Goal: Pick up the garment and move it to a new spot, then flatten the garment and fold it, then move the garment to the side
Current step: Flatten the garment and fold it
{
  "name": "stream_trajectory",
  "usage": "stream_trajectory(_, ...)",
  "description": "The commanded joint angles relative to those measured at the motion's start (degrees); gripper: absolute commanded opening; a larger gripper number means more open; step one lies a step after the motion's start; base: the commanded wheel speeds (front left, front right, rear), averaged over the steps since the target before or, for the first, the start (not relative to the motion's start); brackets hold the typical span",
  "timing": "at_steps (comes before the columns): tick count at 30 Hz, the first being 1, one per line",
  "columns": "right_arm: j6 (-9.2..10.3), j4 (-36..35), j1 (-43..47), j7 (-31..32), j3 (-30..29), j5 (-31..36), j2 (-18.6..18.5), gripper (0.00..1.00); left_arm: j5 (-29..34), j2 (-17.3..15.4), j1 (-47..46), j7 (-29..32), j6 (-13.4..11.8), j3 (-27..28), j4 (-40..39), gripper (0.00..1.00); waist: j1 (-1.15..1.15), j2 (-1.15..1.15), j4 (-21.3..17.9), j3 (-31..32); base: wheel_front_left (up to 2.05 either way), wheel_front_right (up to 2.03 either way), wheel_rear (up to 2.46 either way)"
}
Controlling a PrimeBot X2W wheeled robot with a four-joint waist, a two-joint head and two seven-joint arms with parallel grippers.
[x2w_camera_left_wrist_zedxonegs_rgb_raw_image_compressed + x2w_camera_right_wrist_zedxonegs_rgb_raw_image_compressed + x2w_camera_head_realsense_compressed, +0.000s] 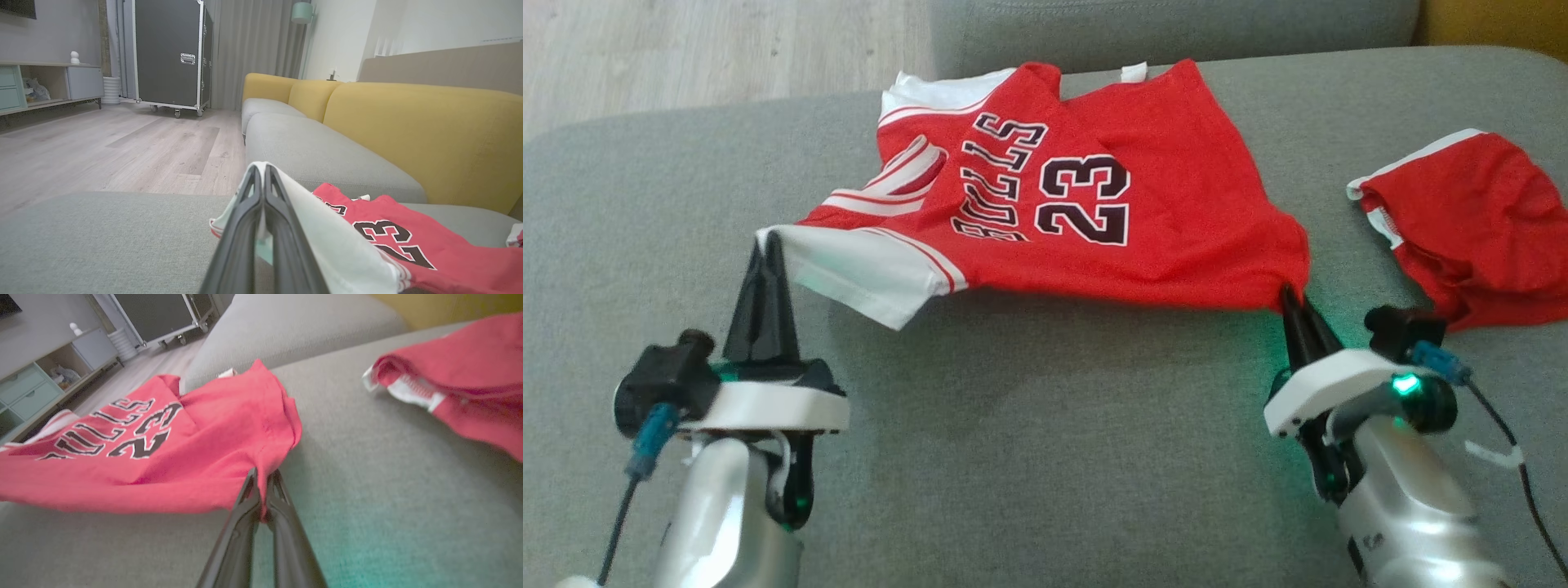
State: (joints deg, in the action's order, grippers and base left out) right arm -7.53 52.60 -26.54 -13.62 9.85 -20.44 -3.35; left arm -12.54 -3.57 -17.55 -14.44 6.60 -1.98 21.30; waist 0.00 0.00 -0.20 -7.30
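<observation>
- On the grey sofa seat cushion (1013, 457), centre of the head view: red Bulls "23" jersey (1094, 204), print side up.
- Far part of the jersey rests on the cushion. The near edge is raised and stretched between the two grippers, with a shadow on the cushion under it.
- Long axis runs left-right across the head view. The white-trimmed sleeve end is toward the robot's left and the plain red hem end toward its right, so the lettering reads sideways.
- Jersey is not flat: there's a fold through the left part and a white sleeve is bunched at the far left corner.
- Second red garment with white trim (1478, 220) is crumpled on the same cushion to the right of the jersey, apart from it and close beside the right gripper.
- Further out are the yellow backrest (408, 130), the wood floor (102, 151), a black wheeled flight case (169, 53) and a sideboard (49, 81) along the wall.
- Left gripper (765, 245): fingers point up the head view, jaws pressed together on the white sleeve corner, with cloth draped over the fingertips.
- Right gripper (1290, 298): fingers lean slightly left, jaws pinching the red hem corner. A green light glows on its wrist.
- The arms are well apart, one at each near corner of the jersey.
</observation>
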Motion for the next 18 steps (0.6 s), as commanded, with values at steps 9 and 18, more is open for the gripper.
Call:
stream_trajectory(9, 0.04, -16.5, -2.2, -1.4, -1.0, 6.6, 0.5, 0.00, -6.8, -1.1, -3.1, -0.6, 0.7, 4.2, -5.9, 0.00, 0.00, 0.00, -1.4, 3.1, 0.00, 0.00, 0.00)
stream_trajectory(18, 0.04, -31.2, -4.5, -1.4, 0.4, 8.8, -3.8, 0.00, -14.8, -1.9, -5.1, 1.5, 0.8, 5.7, -15.2, 0.00, 0.00, 0.00, -3.0, 6.4, 0.00, 0.00, 0.00)
